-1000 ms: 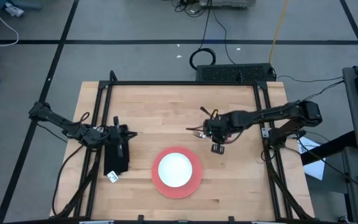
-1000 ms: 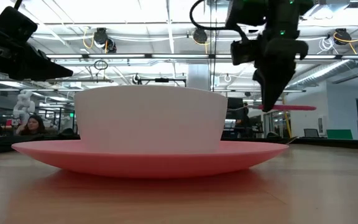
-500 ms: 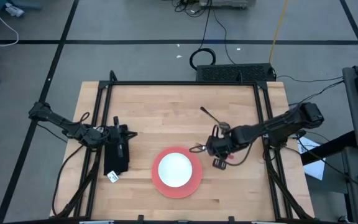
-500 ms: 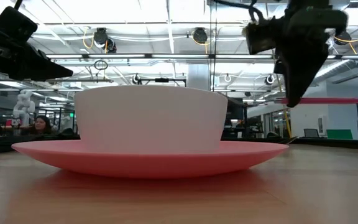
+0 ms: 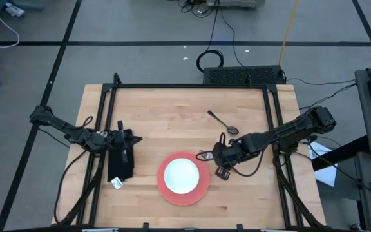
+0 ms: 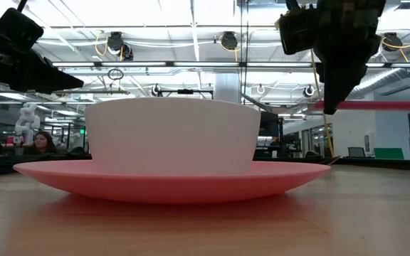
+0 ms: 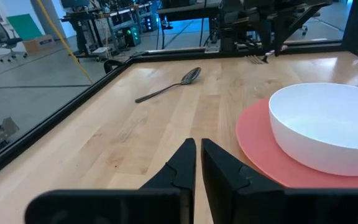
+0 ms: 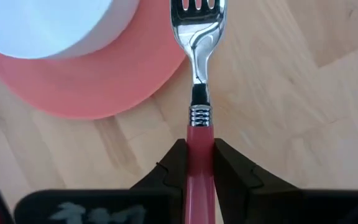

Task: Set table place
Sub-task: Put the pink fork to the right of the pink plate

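Note:
My right gripper (image 5: 218, 158) is shut on a fork with a pink handle and metal tines (image 8: 197, 18). It hangs just right of the red plate (image 5: 201, 188), which carries a white bowl (image 5: 181, 174). The tines point toward the plate and reach over its rim. In the low view the gripper (image 6: 328, 105) hangs above the table (image 5: 166, 109). A metal spoon (image 5: 222, 122) lies flat on the wood behind it and also shows in the left wrist view (image 7: 169, 87). My left gripper (image 5: 138, 138) is shut and empty at the table's left side. My right gripper pinches the fork's pink handle (image 8: 200, 134) between its two fingers, just behind the metal collar. The fingers (image 6: 331, 78) come from above, pointing down, and lie across the handle. The fork hangs level and clear of the table, its free handle end (image 6: 390, 105) sticking out behind.
Black frame rails (image 5: 192, 86) run along the table's far, left and right sides. A black block with a white tag (image 5: 119, 166) lies by the left arm. Bare wood lies right of the plate and toward the near edge.
My right gripper has carried the fork toward the table's near edge, from beside the spoon to the plate's right rim. The fork stays level in the hold. The spoon, covered by the arm before, now shows.

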`<control>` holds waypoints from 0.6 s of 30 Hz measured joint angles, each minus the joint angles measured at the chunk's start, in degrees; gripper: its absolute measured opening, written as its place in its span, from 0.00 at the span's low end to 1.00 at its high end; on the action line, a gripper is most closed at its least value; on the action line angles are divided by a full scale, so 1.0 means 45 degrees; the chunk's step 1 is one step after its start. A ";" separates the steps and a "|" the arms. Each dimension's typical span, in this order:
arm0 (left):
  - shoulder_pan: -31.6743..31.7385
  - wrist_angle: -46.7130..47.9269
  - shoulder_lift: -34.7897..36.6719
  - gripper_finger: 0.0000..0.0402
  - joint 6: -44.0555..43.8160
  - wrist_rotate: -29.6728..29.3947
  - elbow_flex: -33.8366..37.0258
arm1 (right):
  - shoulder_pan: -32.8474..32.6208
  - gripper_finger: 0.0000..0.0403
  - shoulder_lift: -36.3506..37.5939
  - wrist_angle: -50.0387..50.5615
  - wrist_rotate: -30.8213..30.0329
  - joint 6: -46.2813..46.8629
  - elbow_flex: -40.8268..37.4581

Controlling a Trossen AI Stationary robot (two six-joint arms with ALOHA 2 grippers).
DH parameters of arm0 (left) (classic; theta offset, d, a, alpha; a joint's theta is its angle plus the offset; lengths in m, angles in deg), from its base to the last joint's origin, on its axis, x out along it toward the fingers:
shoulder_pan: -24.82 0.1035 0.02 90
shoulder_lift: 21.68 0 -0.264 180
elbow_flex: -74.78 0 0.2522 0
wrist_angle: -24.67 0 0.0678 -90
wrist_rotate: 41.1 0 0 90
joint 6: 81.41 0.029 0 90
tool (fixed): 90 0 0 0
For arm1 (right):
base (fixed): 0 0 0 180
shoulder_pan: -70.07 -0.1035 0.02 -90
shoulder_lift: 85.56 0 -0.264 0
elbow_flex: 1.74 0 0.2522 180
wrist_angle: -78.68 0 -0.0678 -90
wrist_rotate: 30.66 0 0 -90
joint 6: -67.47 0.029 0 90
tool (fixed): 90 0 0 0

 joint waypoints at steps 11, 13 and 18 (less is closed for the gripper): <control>-0.0003 0.0000 0.0001 0.08 0.0106 0.0000 0.0000 | -0.0399 0.10 0.0000 0.0202 -0.0299 0.2958 0.0000; -0.0004 0.0000 0.0003 0.08 0.0117 0.0000 0.0000 | -0.0632 0.10 0.0000 0.0203 -0.0497 0.3517 0.0000; -0.0001 0.0000 0.0000 0.08 0.0157 0.0000 -0.0002 | -0.1239 0.10 0.0000 0.0196 -0.1131 0.4906 0.0000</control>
